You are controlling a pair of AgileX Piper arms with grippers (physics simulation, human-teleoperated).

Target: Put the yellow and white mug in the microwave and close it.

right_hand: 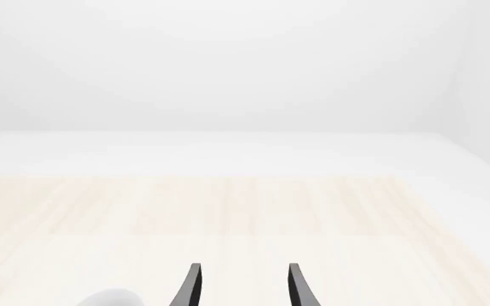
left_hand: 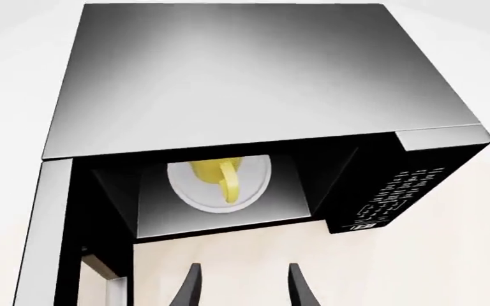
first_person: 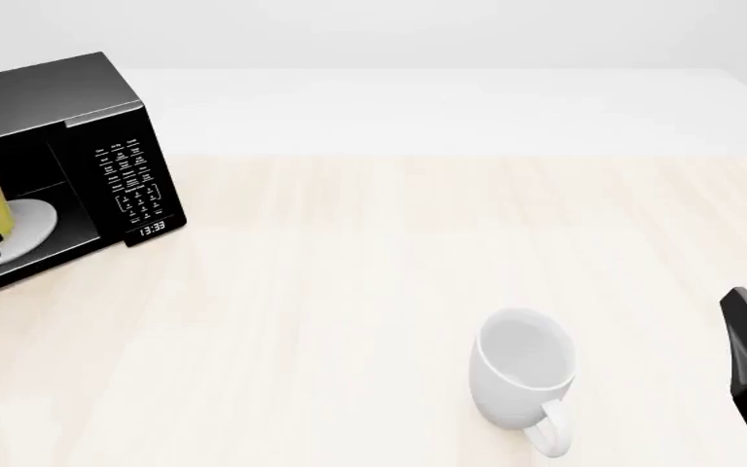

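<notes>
- The yellow and white mug [left_hand: 217,178] sits on the turntable plate [left_hand: 254,185] inside the microwave [left_hand: 254,83], handle facing the opening.
- Left claw [left_hand: 243,287] hangs just outside the cavity, jaws apart, nothing between them.
- Right claw [right_hand: 243,287] is spread too, empty, over bare table [right_hand: 245,210], well apart from the action.
- Door [left_hand: 45,236] is swung wide at the side, not yet closed.
- Risk, I'd say: a glancing push on that door could shove the whole microwave instead of swinging it shut.
- The larger white mug [first_person: 523,375] stands mid-table, near the right arm, well clear of the door's path.
</notes>
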